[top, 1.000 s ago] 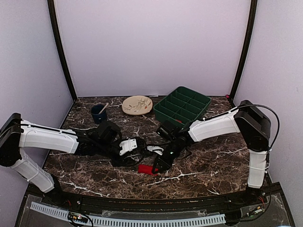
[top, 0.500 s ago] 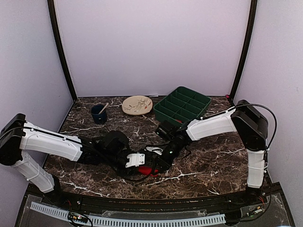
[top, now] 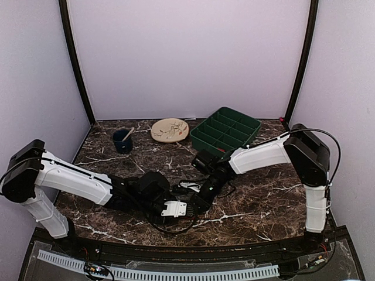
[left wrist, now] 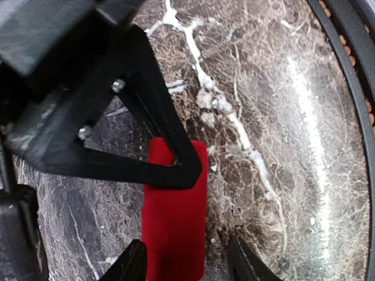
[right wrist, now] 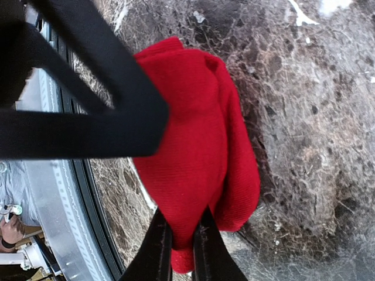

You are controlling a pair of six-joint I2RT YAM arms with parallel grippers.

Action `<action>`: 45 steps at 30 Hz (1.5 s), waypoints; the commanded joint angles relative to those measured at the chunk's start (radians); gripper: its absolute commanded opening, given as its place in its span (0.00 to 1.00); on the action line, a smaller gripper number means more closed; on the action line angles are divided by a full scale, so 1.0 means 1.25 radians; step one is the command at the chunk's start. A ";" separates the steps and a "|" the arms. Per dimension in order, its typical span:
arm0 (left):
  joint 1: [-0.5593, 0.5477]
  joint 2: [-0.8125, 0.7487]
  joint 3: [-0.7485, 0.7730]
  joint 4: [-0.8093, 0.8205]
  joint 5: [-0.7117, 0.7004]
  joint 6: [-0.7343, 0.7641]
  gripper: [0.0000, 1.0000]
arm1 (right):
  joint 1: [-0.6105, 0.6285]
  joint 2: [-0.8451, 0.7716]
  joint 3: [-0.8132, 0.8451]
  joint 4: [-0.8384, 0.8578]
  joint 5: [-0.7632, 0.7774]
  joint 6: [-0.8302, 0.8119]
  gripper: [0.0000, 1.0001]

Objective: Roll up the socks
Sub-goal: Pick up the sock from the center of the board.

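Red knit is what I hold: the socks (right wrist: 193, 134) are clamped in the closed tips of my right gripper (right wrist: 179, 243). My left gripper (left wrist: 188, 266) stands apart with one finger on either side of the same bundle, gripping nothing. To roll well, I judge my right must hold the fold firm and turn it over while my left closes gently to steady the loose end against the marble table (left wrist: 281, 117). Its dark rim (left wrist: 345, 76) runs near my left's outer finger; bare stone lies ahead.

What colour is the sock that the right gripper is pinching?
The sock is bright red, with no pattern visible; the right wrist view shows it best.
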 commanded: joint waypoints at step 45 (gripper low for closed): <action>-0.038 0.188 0.122 -0.154 -0.023 0.054 0.23 | -0.028 0.052 0.030 -0.043 -0.110 -0.001 0.14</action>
